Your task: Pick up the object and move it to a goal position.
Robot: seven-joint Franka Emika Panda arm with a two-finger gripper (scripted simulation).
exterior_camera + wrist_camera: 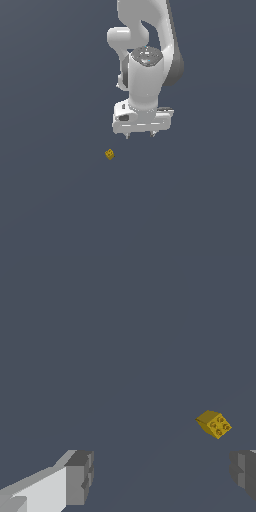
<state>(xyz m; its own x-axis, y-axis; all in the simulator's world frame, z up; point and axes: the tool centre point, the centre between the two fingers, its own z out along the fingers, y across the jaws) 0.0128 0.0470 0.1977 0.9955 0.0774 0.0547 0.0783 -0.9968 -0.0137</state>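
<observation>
The gripper (140, 135) is held with its fingers (80, 476) spread wide apart, and nothing is gripped between them. The small yellow block (109, 154) is seen on the plain dark grey surface (50, 200), apart from the gripper and toward the exterior view's left of it. In the wrist view the block (214, 423) is shown tilted, nearer one finger than the other, touched by neither.

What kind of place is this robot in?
Probably a computer-made practice world, not a real room: a flat, plain grey-blue floor, one smooth white robot arm with an open gripper, and a tiny yellow-gold speckled block.
</observation>
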